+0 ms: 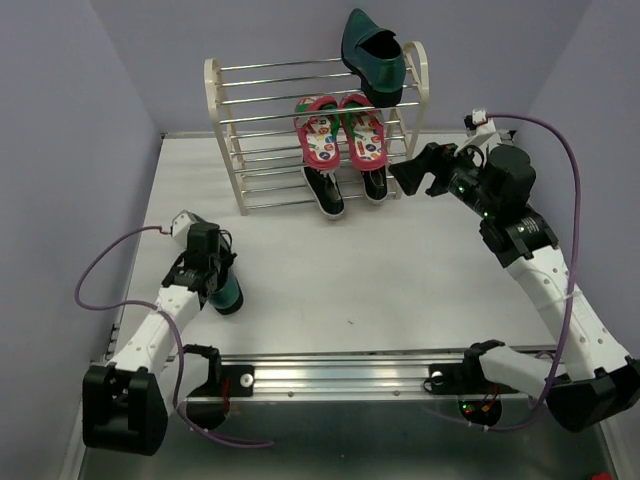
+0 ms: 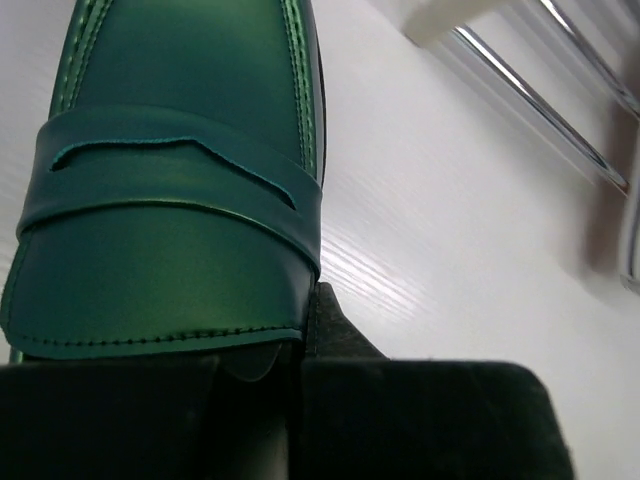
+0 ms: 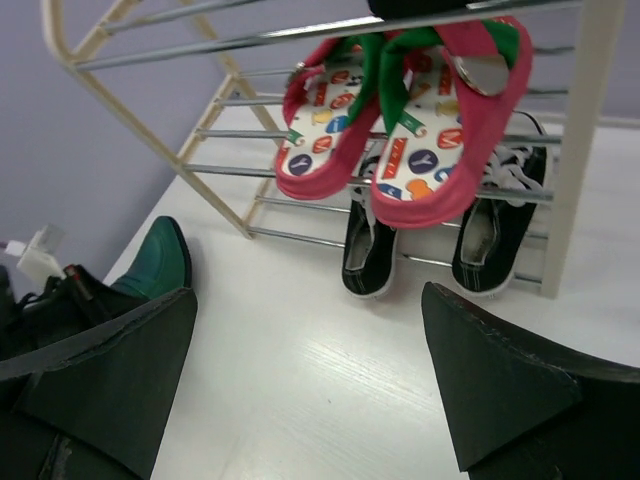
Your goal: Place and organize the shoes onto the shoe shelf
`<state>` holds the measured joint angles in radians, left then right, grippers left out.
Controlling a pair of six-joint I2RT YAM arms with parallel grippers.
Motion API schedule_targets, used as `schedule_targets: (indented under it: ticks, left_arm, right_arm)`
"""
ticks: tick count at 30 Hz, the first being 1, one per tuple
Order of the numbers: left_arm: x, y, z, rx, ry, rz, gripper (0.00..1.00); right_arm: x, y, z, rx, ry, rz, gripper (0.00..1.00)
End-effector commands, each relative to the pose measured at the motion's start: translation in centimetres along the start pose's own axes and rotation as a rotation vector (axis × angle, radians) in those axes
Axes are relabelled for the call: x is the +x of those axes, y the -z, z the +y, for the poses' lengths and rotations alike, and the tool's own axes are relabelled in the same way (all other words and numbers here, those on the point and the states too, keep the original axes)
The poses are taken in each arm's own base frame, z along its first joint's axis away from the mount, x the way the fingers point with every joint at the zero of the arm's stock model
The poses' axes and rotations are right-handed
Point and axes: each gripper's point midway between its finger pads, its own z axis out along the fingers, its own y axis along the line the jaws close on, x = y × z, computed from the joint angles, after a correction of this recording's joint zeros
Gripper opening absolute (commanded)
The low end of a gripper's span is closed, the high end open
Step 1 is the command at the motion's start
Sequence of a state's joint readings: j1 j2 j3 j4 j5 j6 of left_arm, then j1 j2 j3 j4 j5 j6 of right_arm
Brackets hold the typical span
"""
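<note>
1. The left gripper (image 2: 298, 372) sits low over the table (image 1: 400, 270), front left, well apart from the shoe shelf (image 3: 585, 130). Its pads are drawn almost together, with only a thin slit between them. They appear pinched on the front rim of the loose dress shoe's opening. Whether the sole has left the table cannot be told.
2. The right gripper (image 3: 308, 295) is spread wide and holds nothing. It hangs just beside the shelf's right end.
3. The mate (image 1: 372, 55) is seen on the top tier, at the right, with bare rods to its left. The flip-flops (image 1: 340, 130) fill the middle tier and the sneakers (image 1: 345, 190) the bottom.
4. Step judged in hand: the last shoe is to be carried to the top tier and set just beside its mate.
5. The grip is near the shoe's middle, but toe droop is still possible. The lift should be slow, and the toe watched.
6. The shoe should be raised clear of the top rods before it is moved in, so that the mate is not knocked.
7. The sole should be laid across at least two rods and turned to match the mate. Release is best held back until the shoe is seen to rest.
</note>
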<state>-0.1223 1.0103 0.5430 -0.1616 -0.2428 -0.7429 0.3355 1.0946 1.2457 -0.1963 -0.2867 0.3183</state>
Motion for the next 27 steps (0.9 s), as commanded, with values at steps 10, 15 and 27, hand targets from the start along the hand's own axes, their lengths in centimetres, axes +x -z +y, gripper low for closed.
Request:
schedule_targets:
  ticks: [10,15,27]
  left_arm:
    - [3.4,5.2,-12.5,0.378,-0.068,0.017,0.00]
    - [6.4,5.5,-15.9,0.435,-0.116,0.068,0.00]
    - [10.0,6.6,-24.4,0.553,-0.143,0.102,0.00]
  right_arm:
    - [3.8,2.7,-4.0,0.228,-0.105,-0.004,1.00]
    - [5.0,3.2,-5.5,0.303,-0.112,0.012,1.00]
    - [9.5,3.7,-7.4,0.387,-0.176,0.113,1.00]
